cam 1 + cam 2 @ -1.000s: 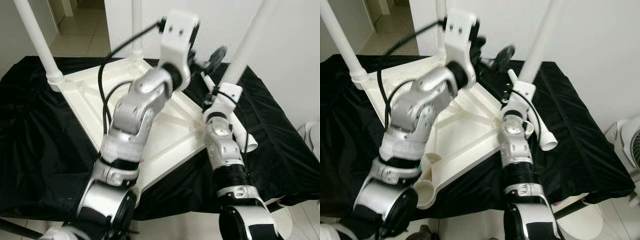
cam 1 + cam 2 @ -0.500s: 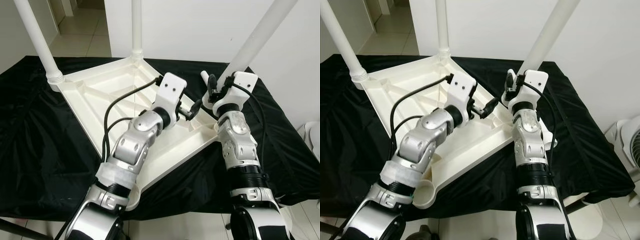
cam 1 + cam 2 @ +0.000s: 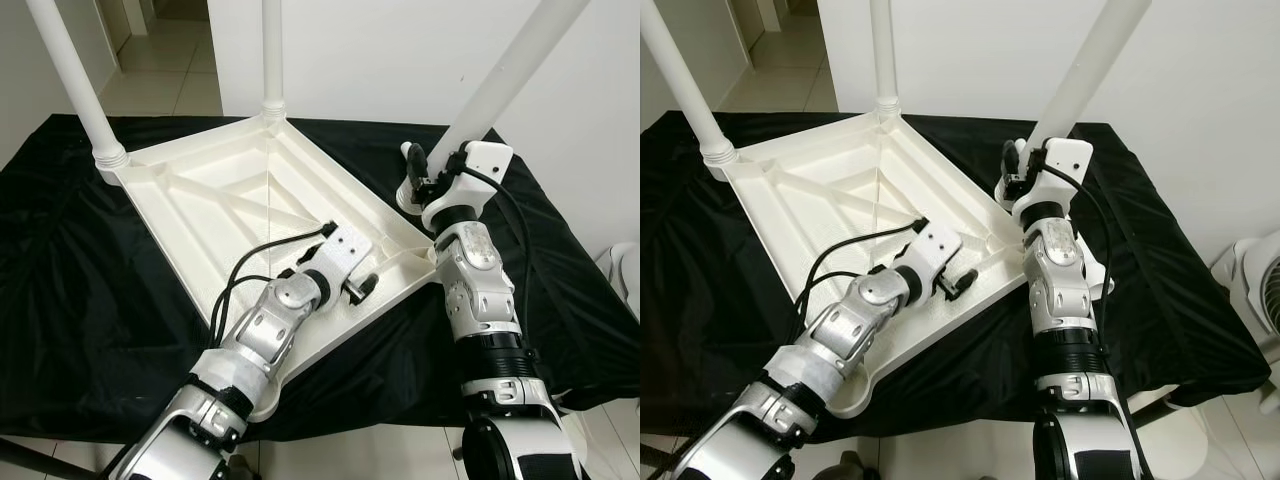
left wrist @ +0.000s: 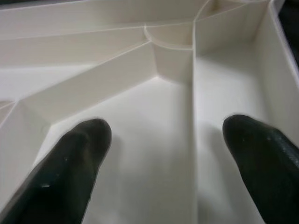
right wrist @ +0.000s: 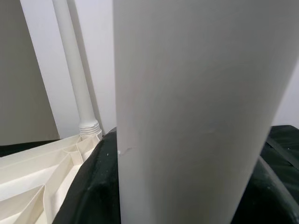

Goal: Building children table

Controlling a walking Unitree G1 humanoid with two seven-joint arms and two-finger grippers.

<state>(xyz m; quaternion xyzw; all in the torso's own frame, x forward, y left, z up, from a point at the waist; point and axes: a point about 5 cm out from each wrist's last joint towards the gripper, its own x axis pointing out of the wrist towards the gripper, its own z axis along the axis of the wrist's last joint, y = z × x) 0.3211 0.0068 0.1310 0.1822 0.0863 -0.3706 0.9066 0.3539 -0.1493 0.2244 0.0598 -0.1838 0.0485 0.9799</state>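
Left wrist view shows the left hand (image 4: 163, 158) spread over the upside-down white plastic table (image 3: 230, 200). Right hand (image 3: 425, 180) seems to grip a white round leg (image 3: 500, 85); next, push it in straight.

White tabletop (image 3: 230, 210) upside down, legs (image 3: 70, 85) upright
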